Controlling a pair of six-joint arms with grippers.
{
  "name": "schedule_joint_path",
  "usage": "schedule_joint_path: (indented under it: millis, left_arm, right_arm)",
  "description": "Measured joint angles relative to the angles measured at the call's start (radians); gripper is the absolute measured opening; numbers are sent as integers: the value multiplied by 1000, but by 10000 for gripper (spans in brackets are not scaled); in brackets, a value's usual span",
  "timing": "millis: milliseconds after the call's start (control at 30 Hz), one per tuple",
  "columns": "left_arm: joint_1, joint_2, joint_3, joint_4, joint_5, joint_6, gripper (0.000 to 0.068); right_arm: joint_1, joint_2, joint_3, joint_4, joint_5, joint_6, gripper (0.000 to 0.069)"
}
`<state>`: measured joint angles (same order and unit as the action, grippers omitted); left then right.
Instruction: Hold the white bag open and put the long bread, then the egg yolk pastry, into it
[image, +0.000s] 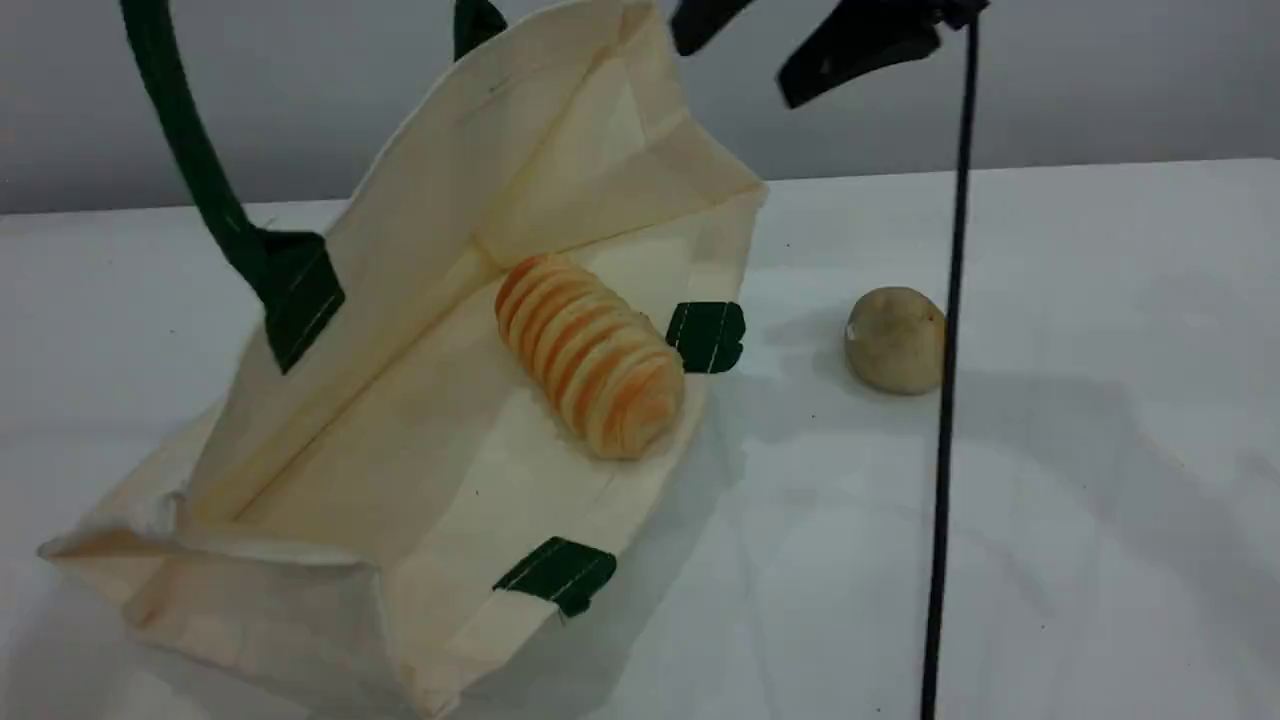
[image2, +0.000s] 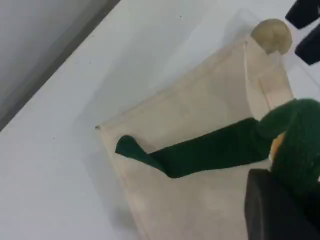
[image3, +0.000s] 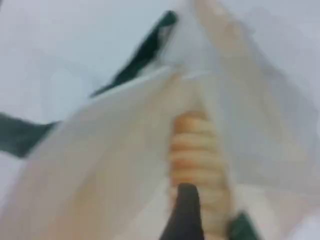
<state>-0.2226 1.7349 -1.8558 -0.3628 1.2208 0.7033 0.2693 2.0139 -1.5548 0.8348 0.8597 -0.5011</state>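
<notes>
The white bag (image: 400, 430) lies on its side with its mouth gaping toward the right. Its upper green handle (image: 190, 150) is pulled up out of the top of the scene view. In the left wrist view my left gripper (image2: 282, 182) is shut on that handle (image2: 210, 150), above the bag (image2: 200, 115). The long bread (image: 590, 355) rests inside the bag, just within the mouth. The egg yolk pastry (image: 893, 340) sits on the table right of the bag and also shows as a pastry (image2: 271, 34) beyond the bag's far edge. My right gripper (image: 745, 65) hangs open and empty above the bag's mouth. Its fingertip (image3: 185, 210) shows over the blurred bread (image3: 195, 150).
A thin black cable (image: 950, 350) hangs straight down in front of the pastry, from the right arm to the bottom edge. The white table (image: 1100, 450) stretches bare to the right. A grey wall (image: 1100, 80) closes the back.
</notes>
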Motion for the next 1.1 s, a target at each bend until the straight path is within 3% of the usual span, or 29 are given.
schedule_joint_path:
  millis: [500,1100]
  left_arm:
    - [0,-1,0,-11,0,-11,80]
    - [0,-1,0,-6,0,-6,80]
  right_arm:
    - [-14,44,1,-545,-96,199,580]
    - [-11,225,1,-546,-192,213,580]
